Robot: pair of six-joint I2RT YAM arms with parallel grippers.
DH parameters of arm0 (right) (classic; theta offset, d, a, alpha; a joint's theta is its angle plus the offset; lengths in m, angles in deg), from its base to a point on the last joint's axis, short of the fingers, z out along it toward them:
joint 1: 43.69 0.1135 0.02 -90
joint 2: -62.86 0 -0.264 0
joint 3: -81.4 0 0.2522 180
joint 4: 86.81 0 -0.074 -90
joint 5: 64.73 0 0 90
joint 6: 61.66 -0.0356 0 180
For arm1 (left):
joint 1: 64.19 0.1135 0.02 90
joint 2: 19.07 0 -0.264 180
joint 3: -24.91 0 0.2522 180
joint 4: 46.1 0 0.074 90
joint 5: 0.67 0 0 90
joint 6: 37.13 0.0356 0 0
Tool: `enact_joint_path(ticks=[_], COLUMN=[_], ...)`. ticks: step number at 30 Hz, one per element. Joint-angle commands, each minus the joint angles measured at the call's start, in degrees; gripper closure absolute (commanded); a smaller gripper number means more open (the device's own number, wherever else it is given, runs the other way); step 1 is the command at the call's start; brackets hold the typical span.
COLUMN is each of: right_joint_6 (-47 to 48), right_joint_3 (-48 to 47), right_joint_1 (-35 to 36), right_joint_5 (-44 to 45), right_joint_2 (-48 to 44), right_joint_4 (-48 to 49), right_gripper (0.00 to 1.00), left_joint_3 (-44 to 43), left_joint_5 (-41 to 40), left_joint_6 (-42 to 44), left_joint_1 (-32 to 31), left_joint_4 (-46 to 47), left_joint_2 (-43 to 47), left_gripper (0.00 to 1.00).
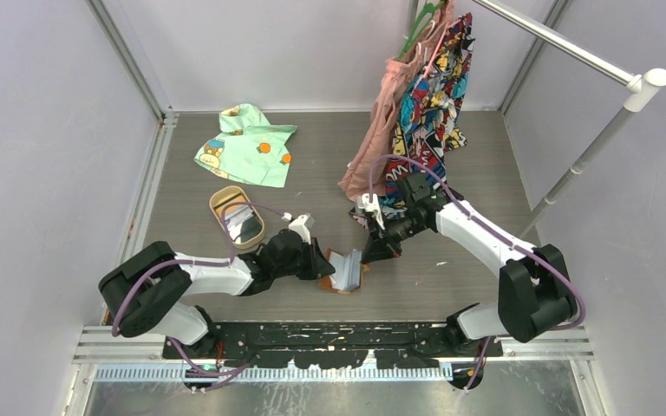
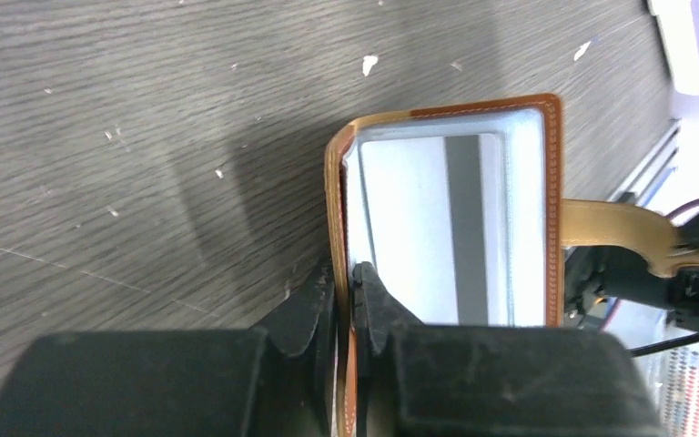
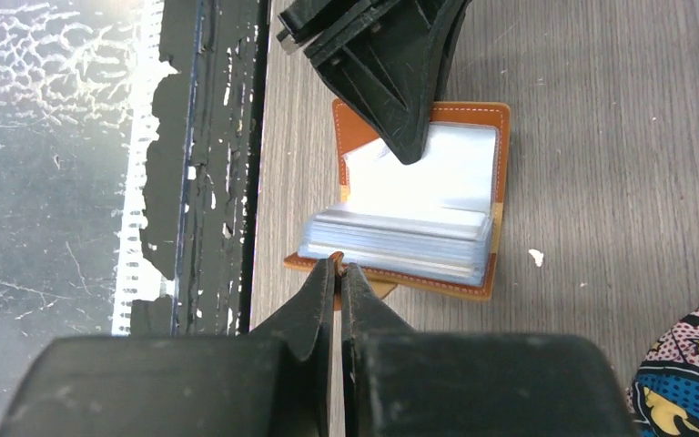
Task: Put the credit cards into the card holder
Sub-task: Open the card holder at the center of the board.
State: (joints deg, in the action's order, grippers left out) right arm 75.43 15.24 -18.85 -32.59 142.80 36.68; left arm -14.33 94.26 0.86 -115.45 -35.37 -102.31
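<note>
The brown leather card holder (image 1: 345, 273) lies open on the table between both grippers, its clear plastic sleeves (image 3: 400, 237) fanned out. My left gripper (image 2: 346, 273) is shut on the edge of one cover (image 2: 334, 209), holding that flap up. My right gripper (image 3: 339, 264) is shut on the snap tab (image 2: 623, 232) at the opposite cover. In the top view the left gripper (image 1: 327, 263) and right gripper (image 1: 367, 255) stand on either side of the holder. The credit cards (image 1: 243, 224) lie stacked in a tan oval tray (image 1: 222, 198) to the left; neither gripper holds one.
A light green child's shirt (image 1: 247, 143) lies at the back left. Patterned and pink garments (image 1: 425, 104) hang from a metal rail (image 1: 572, 43) at the back right, close behind the right arm. The black mounting rail (image 3: 209, 137) borders the table's near edge.
</note>
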Motion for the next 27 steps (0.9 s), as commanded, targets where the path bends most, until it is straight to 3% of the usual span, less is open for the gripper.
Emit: enact_joint_path(ticks=[1, 6, 8, 13, 21, 22, 27], right_joint_6=[3.1, -5.0, -3.3, 11.3, 16.1, 15.1, 6.2], right_joint_3=[-2.5, -2.6, -3.6, -4.5, -1.8, -1.9, -4.2], right_joint_1=[-1.3, 0.7, 1.6, -1.3, -3.2, -3.2, -3.3], right_joint_5=[-7.5, -12.1, -8.6, 3.4, 22.3, 23.8, 20.8], right_joint_2=[-3.9, -2.9, -2.1, -2.5, 0.0, 0.6, -2.7], right_joint_4=[-1.4, 6.4, 4.3, -8.2, -8.4, -8.0, -4.5], right_gripper=[0.99, 0.99, 0.99, 0.99, 0.98, 0.95, 0.57], left_joint_3=[-1.9, -2.1, -2.1, -1.1, -1.0, -0.9, -1.3], left_joint_5=[-2.1, -0.5, -0.1, -1.7, -1.6, -1.3, 0.0], left_joint_6=[2.0, 1.4, 1.1, 1.6, 4.0, 4.1, 4.7], left_joint_1=[-0.1, -0.1, -0.1, 0.0, 0.0, 0.0, 0.0], left_joint_4=[-2.3, 0.4, 1.4, 0.5, -0.7, -0.6, 0.1], left_joint_2=[-0.4, -3.6, -4.3, -2.3, 1.3, 1.5, 0.9], left_gripper=[0.98, 1.0, 1.0, 1.0, 1.0, 1.0, 1.0])
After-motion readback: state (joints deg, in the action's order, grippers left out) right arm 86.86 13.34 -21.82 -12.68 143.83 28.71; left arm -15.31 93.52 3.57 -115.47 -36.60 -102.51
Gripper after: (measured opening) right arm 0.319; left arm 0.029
